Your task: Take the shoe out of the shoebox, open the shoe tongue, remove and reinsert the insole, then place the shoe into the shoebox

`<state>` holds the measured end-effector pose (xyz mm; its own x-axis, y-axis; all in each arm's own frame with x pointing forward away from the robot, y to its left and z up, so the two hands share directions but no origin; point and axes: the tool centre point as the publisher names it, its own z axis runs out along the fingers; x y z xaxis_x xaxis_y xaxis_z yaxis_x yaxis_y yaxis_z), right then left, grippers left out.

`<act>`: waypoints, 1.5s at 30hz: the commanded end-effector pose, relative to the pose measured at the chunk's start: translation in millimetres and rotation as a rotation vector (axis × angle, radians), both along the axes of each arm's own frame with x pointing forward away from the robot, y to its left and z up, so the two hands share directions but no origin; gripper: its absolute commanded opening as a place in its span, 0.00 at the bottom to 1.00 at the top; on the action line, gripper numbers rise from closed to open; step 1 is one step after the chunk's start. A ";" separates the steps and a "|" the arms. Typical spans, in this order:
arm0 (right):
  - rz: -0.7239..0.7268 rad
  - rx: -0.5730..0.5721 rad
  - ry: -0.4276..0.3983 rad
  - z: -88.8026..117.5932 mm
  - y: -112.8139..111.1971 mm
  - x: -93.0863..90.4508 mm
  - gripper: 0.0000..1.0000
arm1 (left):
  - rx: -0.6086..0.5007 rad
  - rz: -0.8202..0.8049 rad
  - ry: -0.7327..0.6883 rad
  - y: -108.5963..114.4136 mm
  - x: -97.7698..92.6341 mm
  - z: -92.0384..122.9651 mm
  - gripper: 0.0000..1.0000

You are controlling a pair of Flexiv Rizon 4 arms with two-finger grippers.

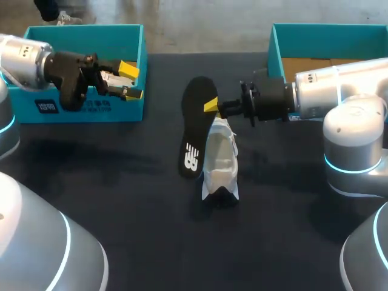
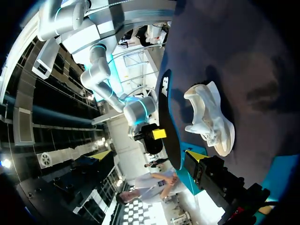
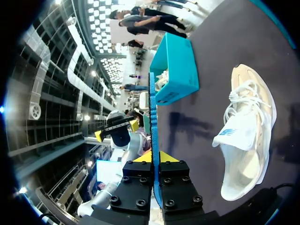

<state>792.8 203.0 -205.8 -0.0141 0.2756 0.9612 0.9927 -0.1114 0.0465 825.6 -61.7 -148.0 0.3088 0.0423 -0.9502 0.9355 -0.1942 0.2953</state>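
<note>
The white shoe (image 1: 221, 160) stands upright on the dark table, laces towards my right arm. Just beside it a black insole (image 1: 194, 130) is held up on edge, and my right gripper (image 1: 211, 107) is shut on its rim. In the right wrist view the insole (image 3: 152, 117) runs edge-on out from between the yellow tips of that gripper (image 3: 155, 158), with the shoe (image 3: 246, 140) standing beside it. My left gripper (image 1: 130, 80) hangs open and empty in front of the left teal shoebox (image 1: 79, 109). The left wrist view shows the insole (image 2: 166, 117) and shoe (image 2: 211, 117) ahead.
A second teal box (image 1: 276, 57) with a brown cardboard floor stands at the back right, behind my right arm. The left box (image 3: 178, 70) also shows past the insole in the right wrist view. Dark table surface (image 1: 151, 242) lies open in front of the shoe.
</note>
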 end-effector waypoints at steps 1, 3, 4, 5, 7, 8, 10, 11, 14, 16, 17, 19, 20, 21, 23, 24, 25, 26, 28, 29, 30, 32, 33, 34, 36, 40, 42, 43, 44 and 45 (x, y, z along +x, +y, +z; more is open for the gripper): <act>-0.001 -0.007 0.002 1.0 1.4 -0.4 0.00 | -0.033 0.021 0.000 -6.4 -6.9 -14.3 1.00; -0.001 -0.007 0.002 1.0 1.4 -0.4 0.00 | -0.035 0.024 -0.014 -8.1 -9.2 -16.0 1.00; -0.001 -0.007 0.002 1.0 1.4 -0.4 0.00 | -0.058 0.036 -0.008 -10.5 -11.7 -19.2 1.00; -0.001 -0.007 0.002 1.0 1.4 -0.4 0.00 | -0.054 0.040 -0.015 -12.2 -12.7 -21.2 1.00; -0.001 -0.007 0.002 1.0 1.4 -0.4 0.00 | -0.062 0.039 -0.018 -15.9 -14.0 -25.0 1.00; -0.001 -0.007 0.002 1.0 1.4 -0.4 0.00 | -0.053 0.037 -0.029 -18.2 -14.6 -27.0 1.00; -0.001 -0.007 0.002 1.0 1.4 -0.4 0.00 | -0.061 0.038 -0.032 -21.4 -14.8 -30.8 1.00; -0.001 -0.007 0.002 1.0 1.4 -0.4 0.00 | -0.062 0.047 -0.033 -22.8 -13.7 -34.4 1.00; -0.001 -0.007 0.002 1.0 1.4 -0.4 0.00 | -0.089 0.057 -0.044 -24.3 -14.9 -41.8 1.00; -0.001 -0.007 0.002 1.0 1.4 -0.4 0.00 | -0.104 0.053 -0.031 -25.4 -15.4 -47.8 1.00; -0.001 -0.007 0.002 1.0 1.4 -0.4 0.00 | -0.118 0.056 -0.031 -26.7 -15.8 -51.3 1.00; -0.001 -0.007 0.002 1.0 1.4 -0.4 0.00 | -0.131 0.057 -0.020 -29.2 -16.1 -55.6 1.00; -0.001 -0.007 0.002 1.0 1.4 -0.4 0.00 | -0.149 0.058 -0.021 -30.9 -16.5 -56.9 1.00; -0.001 -0.007 0.002 1.0 1.4 -0.4 0.00 | -0.161 0.053 -0.013 -32.6 -16.9 -58.1 1.00; -0.001 -0.007 0.002 1.0 1.4 -0.4 0.00 | -0.177 0.054 -0.018 -37.0 -17.6 -59.9 1.00; -0.001 -0.007 0.002 1.0 1.4 -0.4 0.00 | -0.177 0.054 -0.018 -37.0 -17.6 -59.9 1.00; -0.001 -0.007 0.002 1.0 1.4 -0.4 0.00 | -0.183 0.057 -0.015 -41.0 -18.0 -60.4 1.00; -0.001 -0.007 0.002 1.0 1.4 -0.4 0.00 | -0.195 0.059 -0.019 -44.0 -18.5 -60.5 1.00; -0.001 -0.007 0.002 1.0 1.4 -0.4 0.00 | -0.199 0.060 -0.014 -47.7 -18.7 -58.8 1.00; -0.001 -0.007 0.002 1.0 1.4 -0.4 0.00 | -0.202 0.062 -0.020 -49.5 -19.1 -57.7 1.00; -0.001 -0.007 0.002 1.0 1.4 -0.4 0.00 | -0.208 0.063 -0.018 -50.6 -19.2 -56.8 1.00; -0.001 -0.007 0.002 1.0 1.4 -0.4 0.00 | -0.212 0.061 -0.025 -55.1 -20.9 -54.4 1.00; -0.001 -0.007 0.002 1.0 1.4 -0.4 0.00 | -0.214 0.060 -0.026 -55.7 -21.1 -54.1 1.00; -0.001 -0.007 0.002 1.0 1.4 -0.4 0.00 | -0.215 0.063 -0.027 -59.1 -21.0 -54.4 1.00; -0.001 -0.007 0.002 1.0 1.4 -0.4 0.00 | -0.223 0.065 -0.021 -62.5 -21.6 -54.4 1.00; -0.001 -0.007 0.002 1.0 1.4 -0.4 0.00 | -0.225 0.062 -0.021 -68.4 -25.9 -55.5 0.91; -0.001 -0.007 0.002 1.0 1.4 -0.4 0.00 | -0.224 0.058 -0.017 -71.6 -28.1 -58.0 0.88; -0.001 -0.007 0.002 1.0 1.4 -0.4 0.00 | -0.223 0.057 -0.017 -73.2 -29.0 -59.4 0.87; -0.001 -0.007 0.002 1.0 1.4 -0.4 0.00 | -0.221 0.057 -0.018 -74.6 -29.4 -60.8 0.85; -0.001 -0.007 0.002 1.0 1.4 -0.4 0.00 | -0.220 0.059 -0.018 -75.3 -29.4 -61.5 0.84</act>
<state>792.8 202.8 -205.8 -0.0140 0.2756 0.9612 0.9927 -0.1115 0.0464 797.1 -133.1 -207.1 0.3255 -0.1450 -0.9344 0.9379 -0.0759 0.3385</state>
